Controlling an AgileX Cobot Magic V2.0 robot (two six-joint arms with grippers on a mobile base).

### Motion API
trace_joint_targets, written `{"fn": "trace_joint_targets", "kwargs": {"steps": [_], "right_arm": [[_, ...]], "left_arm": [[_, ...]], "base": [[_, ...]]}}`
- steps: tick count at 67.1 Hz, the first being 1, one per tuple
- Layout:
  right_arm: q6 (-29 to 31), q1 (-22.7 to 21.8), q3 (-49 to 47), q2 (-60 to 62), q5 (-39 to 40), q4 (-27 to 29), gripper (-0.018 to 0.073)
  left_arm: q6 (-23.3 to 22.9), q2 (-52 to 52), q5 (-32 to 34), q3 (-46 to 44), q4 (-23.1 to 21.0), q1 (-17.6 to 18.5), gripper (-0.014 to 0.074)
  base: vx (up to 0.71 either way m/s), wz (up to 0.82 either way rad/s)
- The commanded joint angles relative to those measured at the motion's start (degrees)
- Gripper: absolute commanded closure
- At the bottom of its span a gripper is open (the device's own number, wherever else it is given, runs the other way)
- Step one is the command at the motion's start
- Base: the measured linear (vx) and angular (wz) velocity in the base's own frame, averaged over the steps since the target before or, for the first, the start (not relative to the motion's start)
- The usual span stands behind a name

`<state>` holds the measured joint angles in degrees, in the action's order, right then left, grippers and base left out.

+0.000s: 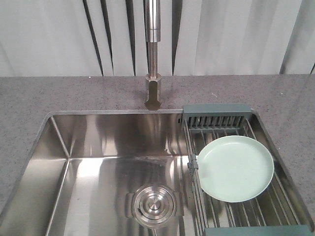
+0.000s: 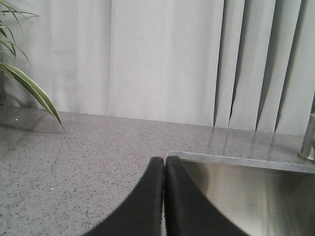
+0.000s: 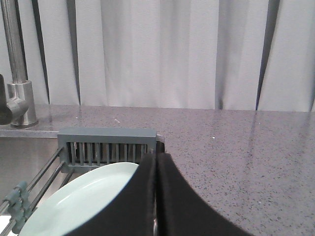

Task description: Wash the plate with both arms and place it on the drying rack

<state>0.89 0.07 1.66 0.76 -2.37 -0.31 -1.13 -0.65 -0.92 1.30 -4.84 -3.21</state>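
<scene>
Left gripper (image 2: 164,169): fingers pressed together, tips touching, nothing between them. It hangs above the sink's (image 2: 256,196) near left corner; the steel rim runs just ahead and to the right of the tips, grey speckled counter (image 2: 74,162) ahead and to the left. A striped plant leaf (image 2: 34,91) shows far left, well apart from the tips. Tap base (image 2: 308,142) at far right edge.

Right gripper (image 3: 156,164): fingers likewise closed flat against each other, holding nothing. It sits above the rack's (image 3: 106,142) right side.

Plate (image 3: 83,201): lies just below and left of the right gripper tips, partly hidden by the left finger. Whether the finger touches it, cannot tell. In the front view the plate (image 1: 235,167) rests face up on the rack (image 1: 216,120) rods, about level, spanning nearly the whole rack width, close behind it the slotted end section.

Rack sits across the right end of the sink (image 1: 98,162). Tap (image 3: 15,73) stands left of and beyond the right gripper. Drain strainer (image 1: 153,204) in the basin floor, left of the rack. Neither arm appears in the front view.
</scene>
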Motion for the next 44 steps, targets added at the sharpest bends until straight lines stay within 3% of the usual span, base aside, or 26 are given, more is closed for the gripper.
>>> {"fn": "trace_joint_targets", "kwargs": {"steps": [1,44], "right_arm": [[0.2,-0.3,0.1,0.2,4.0,-0.6,0.0567],[0.2,-0.3,0.1,0.2,3.9,-0.6,0.0567]], "left_arm": [[-0.5,-0.8,4.4,-1.2,-0.2,0.0,0.0603],[-0.5,-0.8,4.4,-1.2,-0.2,0.0,0.0603]], "base": [[0.0,0.0],[0.0,0.0]]}}
